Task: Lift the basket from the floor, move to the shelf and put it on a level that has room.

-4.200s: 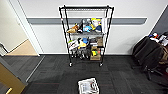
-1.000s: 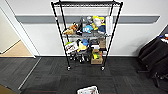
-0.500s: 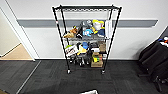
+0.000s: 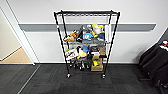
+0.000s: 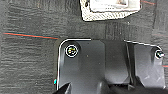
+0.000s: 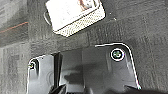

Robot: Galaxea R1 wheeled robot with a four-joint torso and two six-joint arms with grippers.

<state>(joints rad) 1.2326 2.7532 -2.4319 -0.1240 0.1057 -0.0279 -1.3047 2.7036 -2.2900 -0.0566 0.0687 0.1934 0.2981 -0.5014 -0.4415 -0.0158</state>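
The shelf [image 4: 86, 42] stands on its casters against the white wall [image 4: 37, 15], on the floor [image 4: 50, 80] of dark grey carpet. Its top level [image 4: 86, 13] is bare wire grid. The tier below that holds a crowded heap of toys [image 4: 87, 33] in yellow, blue and orange, with a pale flat item upright at one end. Lower down on the shelf sit more toys, a printed packet [image 4: 72, 53] and brown cardboard boxes [image 4: 97, 65], one above another near one post. To one side of the shelf a doorway opens onto tan wooden flooring [image 4: 17, 56]; to the other side are dark bags or a chair [image 4: 155, 65], too blurred to tell which. The basket [image 5: 110, 8] rests on the carpet, seen from above in both wrist views [image 6: 75, 16]: woven sides, white cloth lining, a small loop handle at one end. What lies inside it cannot be made out. Neither pincer's fingers can be seen clearly enough to tell whether they are open or closed, and nothing touches the basket.
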